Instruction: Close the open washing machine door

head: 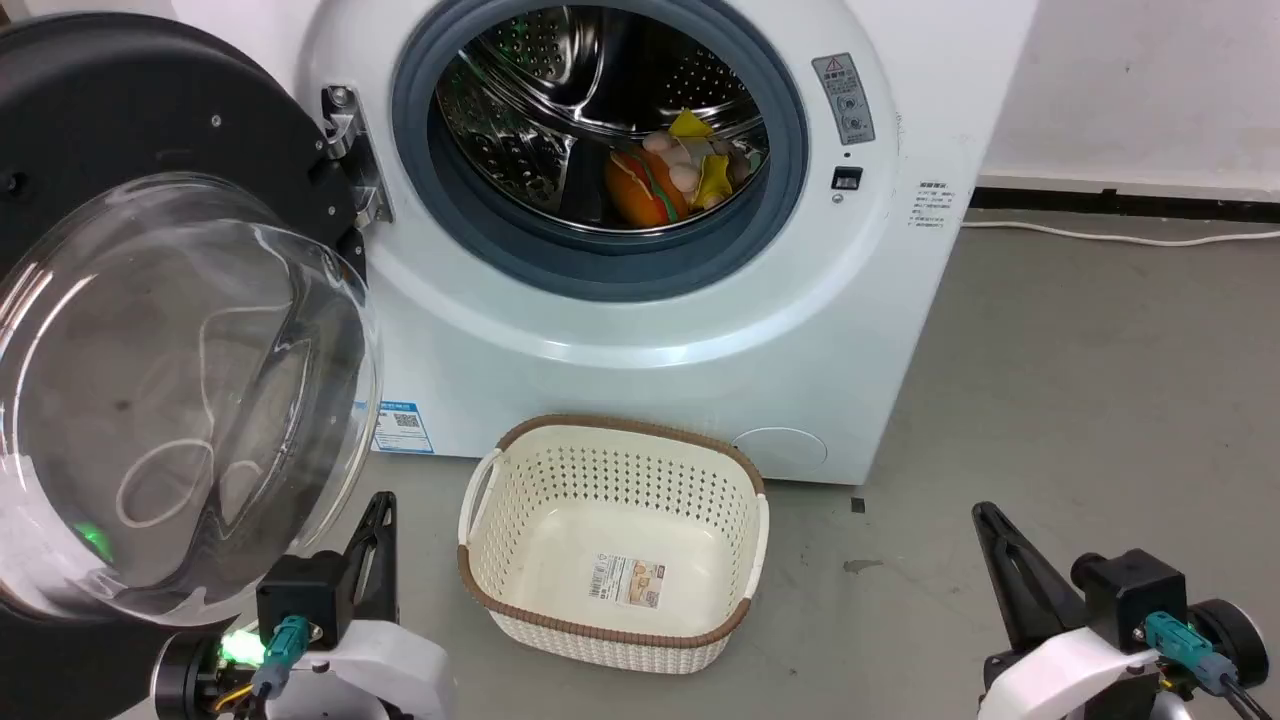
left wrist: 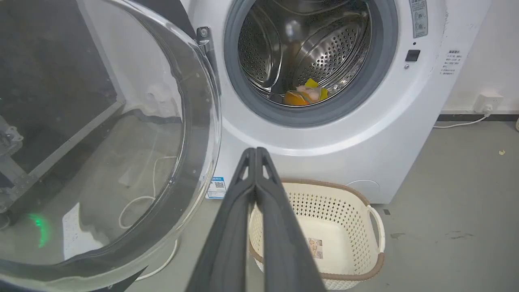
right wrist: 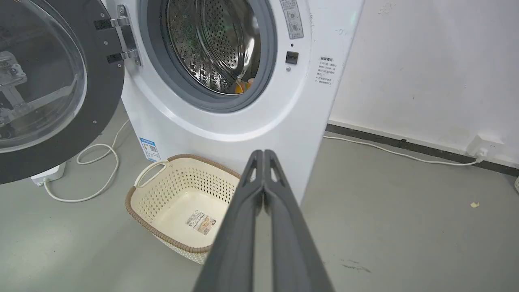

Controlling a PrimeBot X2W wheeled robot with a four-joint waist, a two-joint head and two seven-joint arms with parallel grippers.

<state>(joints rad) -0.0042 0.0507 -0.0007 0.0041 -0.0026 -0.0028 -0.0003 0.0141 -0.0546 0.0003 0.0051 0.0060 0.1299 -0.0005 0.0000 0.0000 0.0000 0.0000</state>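
Grey floor (head: 1080, 400) runs back to a white wall (head: 1130, 90) in the head view. On it stands the washing machine (head: 640, 340), big and white, with its round hole facing the robot. The washing machine door (head: 150, 400) hangs wide open on the left side, held by a metal hinge (head: 350, 150). Its glass bowl bulges toward the camera. Soft toys (head: 670, 175) lie in the steel drum (head: 540, 100). A cream basket (head: 620, 465) sits on the floor just in front of the machine. The left gripper (head: 378, 545) is low, near the bottom of the door. The right gripper (head: 1005, 570) is low too, well apart from the machine.

From the left wrist, the door stands close on the left. That arm's two dark fingers are pressed together, holding nothing, and point at the machine's front below the hole.

From the right wrist, the door's black rim shows at the far left. A white cable (right wrist: 93, 178) lies on the floor under it. These fingers are pressed together too, with nothing between them.
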